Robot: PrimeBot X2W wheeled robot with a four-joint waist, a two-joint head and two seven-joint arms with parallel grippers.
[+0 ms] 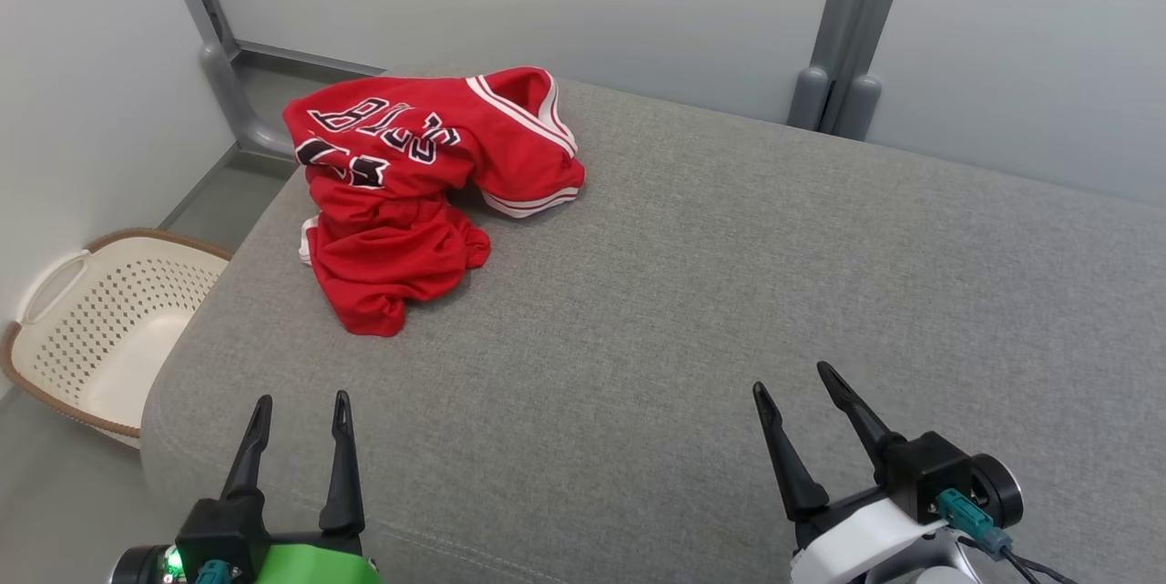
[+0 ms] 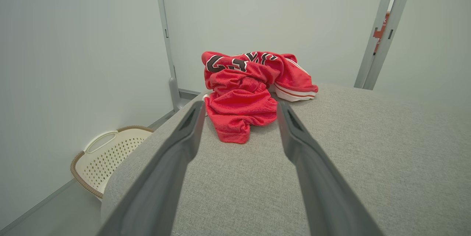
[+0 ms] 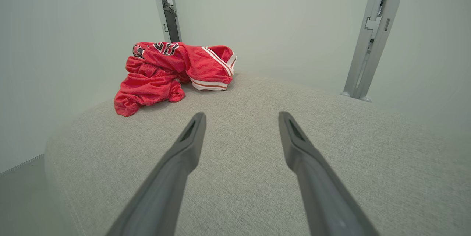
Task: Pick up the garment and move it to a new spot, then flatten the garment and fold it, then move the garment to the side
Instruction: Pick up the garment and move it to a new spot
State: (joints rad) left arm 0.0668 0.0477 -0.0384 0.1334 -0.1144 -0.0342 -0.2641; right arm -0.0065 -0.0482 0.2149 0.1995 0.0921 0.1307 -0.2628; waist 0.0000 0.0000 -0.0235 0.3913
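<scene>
Left tool [image 1: 302, 397] and right tool [image 1: 791, 376] gape empty above grey woven cushion [image 1: 729, 274], crumpled red mesh garment [image 1: 410, 192] well apart.

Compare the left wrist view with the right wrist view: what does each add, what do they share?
Left wrist view adds: the cream perforated plastic basket and the open left gripper. Right wrist view adds: the open right gripper and a dark gap between wall panels. Shared: the crumpled red mesh jersey on the grey fabric cushion.
</scene>
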